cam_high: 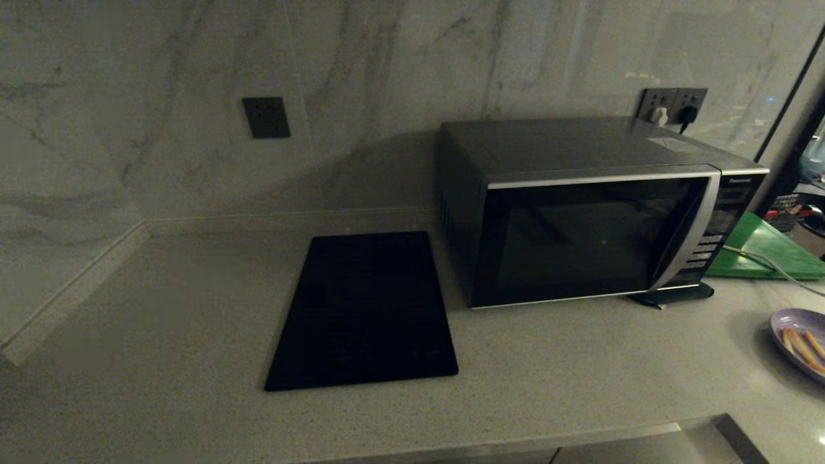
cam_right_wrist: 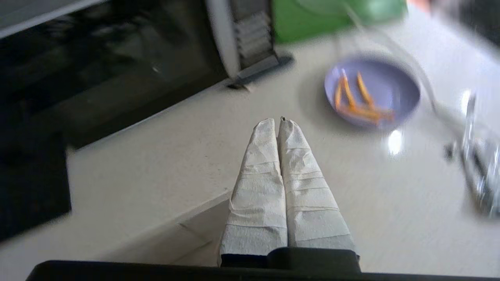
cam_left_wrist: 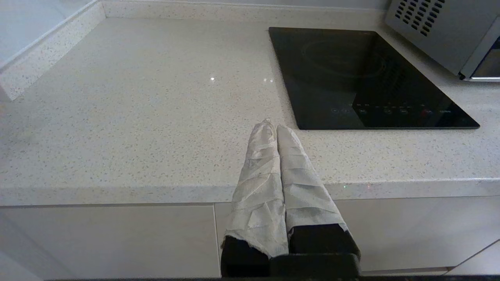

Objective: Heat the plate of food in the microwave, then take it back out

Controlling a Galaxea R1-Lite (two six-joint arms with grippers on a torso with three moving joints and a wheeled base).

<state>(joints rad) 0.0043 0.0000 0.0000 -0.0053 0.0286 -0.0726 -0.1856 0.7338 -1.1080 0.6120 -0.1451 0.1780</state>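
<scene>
The microwave point(cam_high: 593, 212) stands at the back right of the counter with its dark glass door closed; its door and button panel also show in the right wrist view as the microwave point(cam_right_wrist: 117, 70). The lavender plate of food point(cam_high: 802, 341) rests at the counter's right edge, cut off by the frame, with orange sticks on it. My right gripper point(cam_right_wrist: 278, 121) is shut and empty near the counter's front edge, short of the plate of food point(cam_right_wrist: 371, 91). My left gripper point(cam_left_wrist: 273, 125) is shut and empty over the front edge, left of the black cooktop. Neither arm shows in the head view.
A flat black rectangular cooktop point(cam_high: 364, 309) lies left of the microwave. A green board point(cam_high: 767, 248) with a white cable point(cam_high: 760, 261) across it lies right of the microwave. A metal object point(cam_right_wrist: 480, 175) is beside the plate. Wall sockets point(cam_high: 673, 104) sit behind the microwave.
</scene>
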